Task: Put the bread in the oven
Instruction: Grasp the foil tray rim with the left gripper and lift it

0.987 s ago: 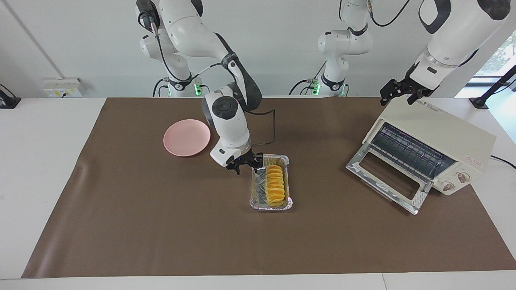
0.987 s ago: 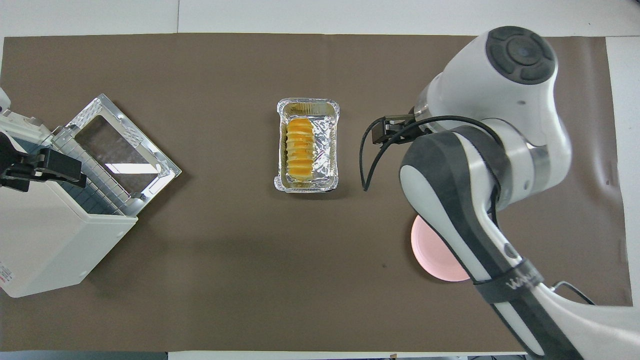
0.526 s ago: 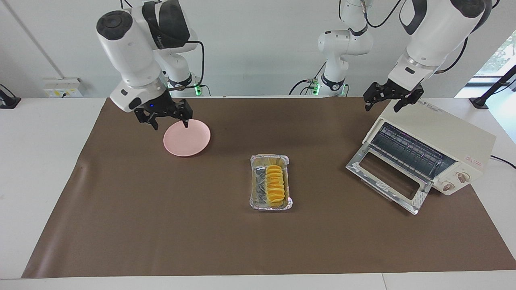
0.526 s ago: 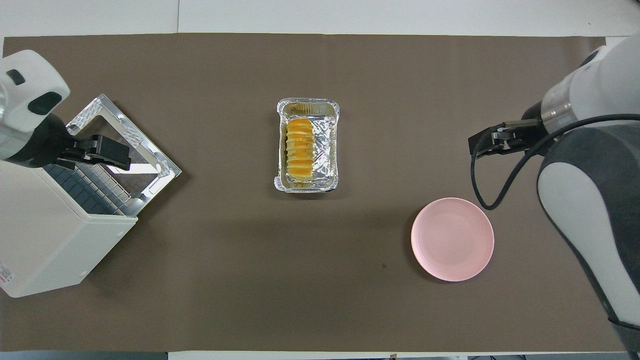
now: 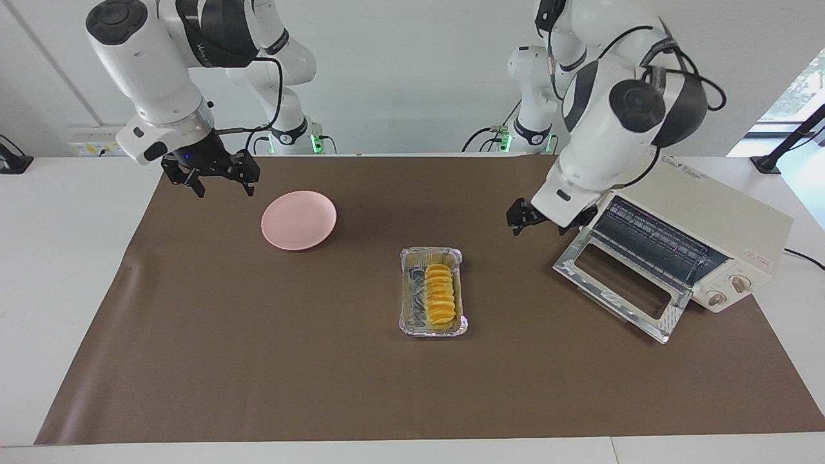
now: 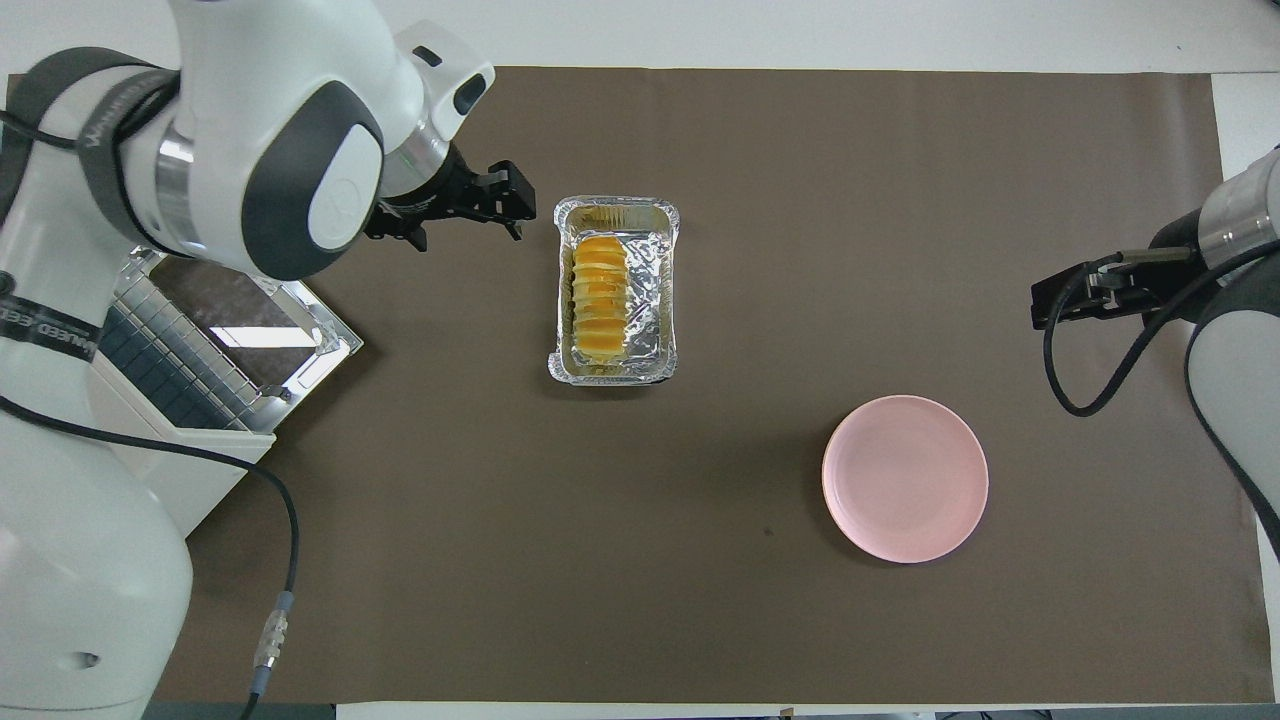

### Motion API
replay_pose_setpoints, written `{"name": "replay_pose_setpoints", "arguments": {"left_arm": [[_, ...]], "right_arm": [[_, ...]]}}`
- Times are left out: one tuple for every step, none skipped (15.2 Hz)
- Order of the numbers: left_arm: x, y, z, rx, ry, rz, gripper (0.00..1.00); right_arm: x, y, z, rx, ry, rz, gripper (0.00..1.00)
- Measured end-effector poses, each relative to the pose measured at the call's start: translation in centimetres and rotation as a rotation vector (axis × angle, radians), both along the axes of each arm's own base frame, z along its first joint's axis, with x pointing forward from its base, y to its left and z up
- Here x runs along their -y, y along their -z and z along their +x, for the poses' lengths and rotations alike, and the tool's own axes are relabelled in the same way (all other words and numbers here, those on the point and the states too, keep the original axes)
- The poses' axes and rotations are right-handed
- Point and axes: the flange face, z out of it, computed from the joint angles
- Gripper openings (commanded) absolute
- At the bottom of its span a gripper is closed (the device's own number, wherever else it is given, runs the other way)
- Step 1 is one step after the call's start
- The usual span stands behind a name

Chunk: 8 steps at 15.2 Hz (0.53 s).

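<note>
The bread (image 5: 439, 296) is a ridged golden roll lying in a silver foil tray (image 5: 459, 258) mid-table; it also shows in the overhead view (image 6: 600, 300). The cream oven (image 5: 715, 212) stands at the left arm's end of the table with its glass door (image 5: 619, 283) dropped open and the rack showing. My left gripper (image 5: 540, 225) hangs open and empty over the mat between the oven and the tray; it also shows in the overhead view (image 6: 465, 225). My right gripper (image 5: 219, 187) is open and empty, raised over the mat's edge beside the pink plate.
A round pink plate (image 5: 298, 220) lies on the brown mat (image 5: 258, 361) toward the right arm's end, nearer to the robots than the tray. The oven's cable runs off the table at the left arm's end.
My right gripper has drawn back from the tray, past the plate, toward its own end of the table. My left gripper has come down from over the oven's top to beside the tray.
</note>
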Motion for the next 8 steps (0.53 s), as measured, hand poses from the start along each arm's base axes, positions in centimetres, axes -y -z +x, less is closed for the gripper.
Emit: {"name": "replay_pose_setpoints", "arguments": {"left_arm": [[2.5,0.6,-0.7,0.022,-0.007,-0.01,1.0],[4.7,1.2,-1.5,0.033,-0.003,-0.017,1.0],[6.6,2.0,-2.4,0.035,0.007,-0.018,1.0],[8.3,3.2,-3.2,0.031,0.014,-0.016,1.0],[9.9,4.6,-3.9,0.028,0.016,-0.013,1.0],[11.2,6.2,-4.3,0.026,0.018,-0.01,1.0],[12.3,8.1,-4.6,0.023,0.021,-0.005,1.0],[13.3,10.6,-4.8,0.017,0.025,0.006,1.0]], "right_arm": [[0.0,0.0,0.0,-0.001,0.0,0.0,1.0],[0.1,0.0,0.0,-0.001,0.001,0.0,1.0],[0.3,0.0,0.0,-0.001,0.004,-0.001,1.0],[0.5,0.0,0.0,-0.001,0.01,-0.001,1.0],[0.8,0.0,0.0,-0.001,0.015,-0.001,1.0],[1.0,0.0,0.0,-0.001,0.018,-0.001,1.0],[1.1,0.0,0.0,-0.001,0.02,-0.001,1.0],[1.1,0.0,0.0,0.0,0.02,-0.001,1.0]]}}
